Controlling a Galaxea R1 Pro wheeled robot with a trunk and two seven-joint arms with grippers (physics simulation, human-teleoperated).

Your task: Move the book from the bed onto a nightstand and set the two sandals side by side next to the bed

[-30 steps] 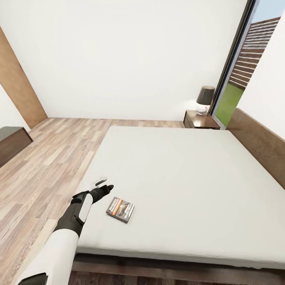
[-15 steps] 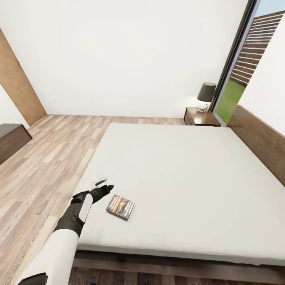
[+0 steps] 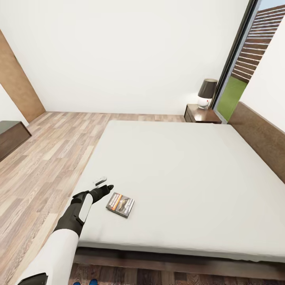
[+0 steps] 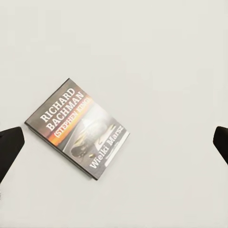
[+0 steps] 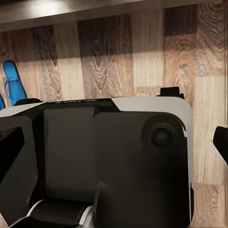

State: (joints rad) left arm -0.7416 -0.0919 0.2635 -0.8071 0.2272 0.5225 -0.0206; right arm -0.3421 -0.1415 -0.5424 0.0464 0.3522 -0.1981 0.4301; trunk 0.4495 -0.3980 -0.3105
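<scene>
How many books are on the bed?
1. The book lies flat on the bed, near its foot edge, just beside the left gripper.

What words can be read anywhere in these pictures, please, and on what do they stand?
"RICHARD BACHMAN": white capitals on the book cover.
"(STEPHEN KING)": smaller white letters on the cover's orange band.
"Wielki Marsz": white letters near the cover's opposite edge.
In the head view the cover's lettering is too small to read.

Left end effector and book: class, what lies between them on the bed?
Nothing but bare mattress. In the head view, the left end effector hovers beside the book, with only pale bed surface between.
</scene>
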